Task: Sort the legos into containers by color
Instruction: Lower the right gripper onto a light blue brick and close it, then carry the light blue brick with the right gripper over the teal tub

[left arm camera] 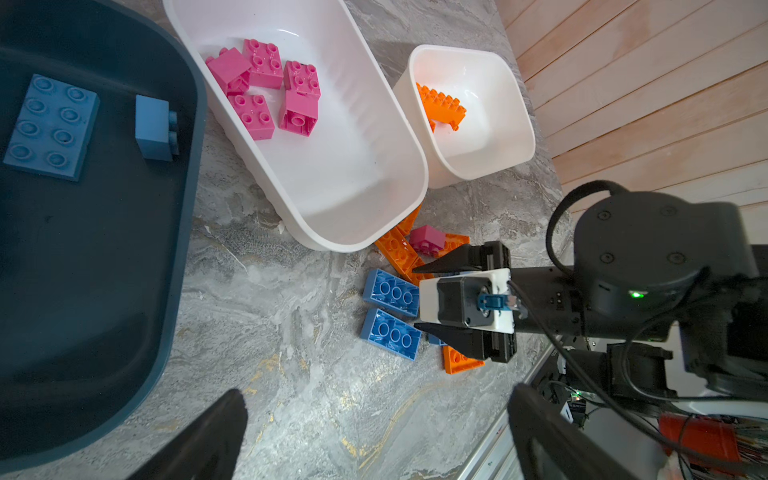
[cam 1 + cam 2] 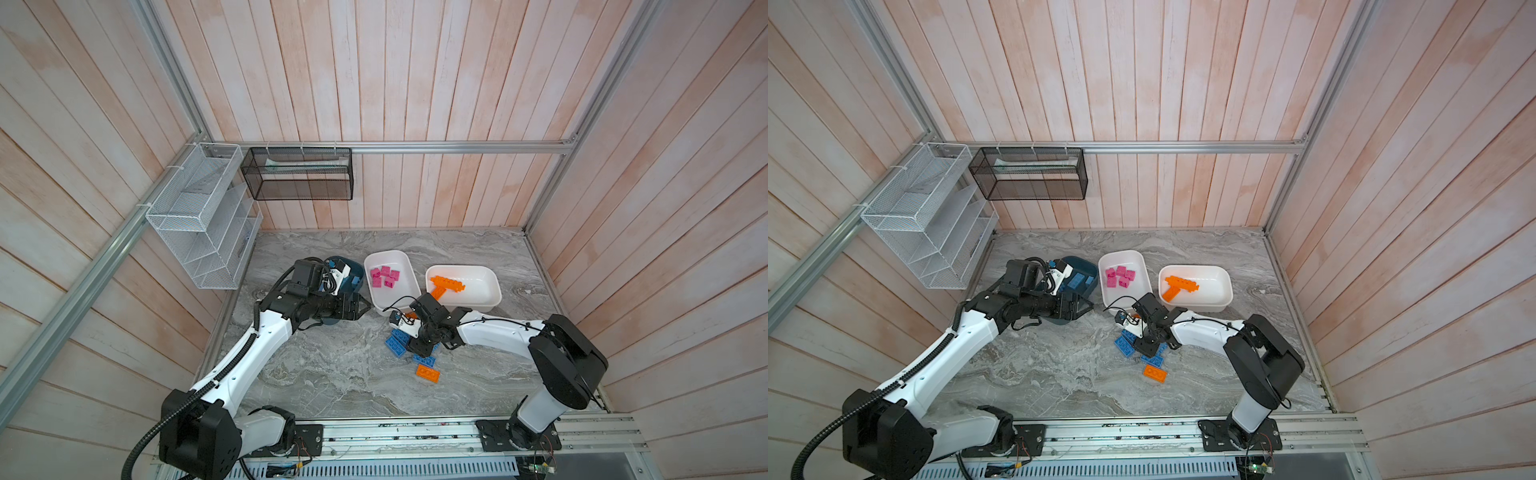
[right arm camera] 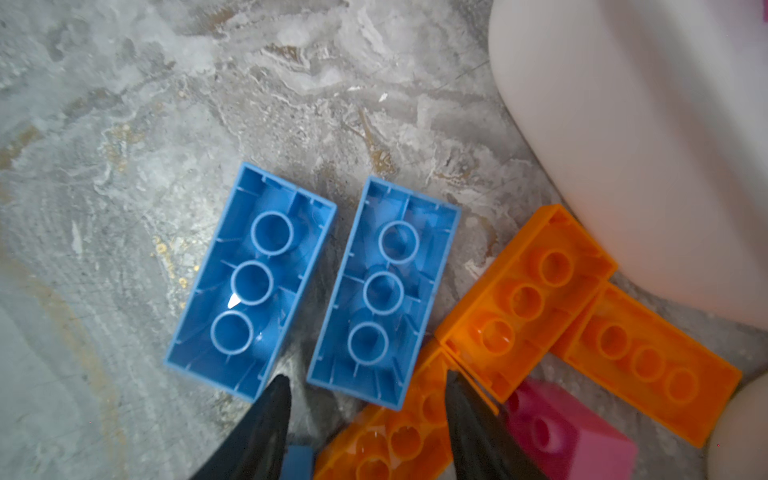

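Note:
Loose legos lie in a cluster in front of the white containers: two blue bricks (image 3: 253, 282) (image 3: 384, 291) upside down, orange bricks (image 3: 528, 299) (image 3: 648, 361) and a pink brick (image 3: 565, 432). My right gripper (image 3: 365, 380) (image 2: 420, 348) points down over them, its jaws apart around an orange brick (image 3: 390, 440) and the end of a blue one. The dark teal container (image 1: 187, 124) holds a few blue bricks (image 1: 50, 124). One white container (image 1: 353, 166) holds several pink bricks (image 1: 266, 87), the other white container (image 1: 490, 124) holds orange bricks (image 1: 442, 106). My left gripper (image 1: 376, 395) (image 2: 358, 306) hangs open and empty beside the teal container.
A single orange brick (image 2: 428, 373) lies nearest the front edge. A white wire-mesh rack (image 2: 199, 216) and a black mesh basket (image 2: 297, 174) hang on the back-left walls. Wooden walls close in the marble table (image 2: 332, 374) on three sides.

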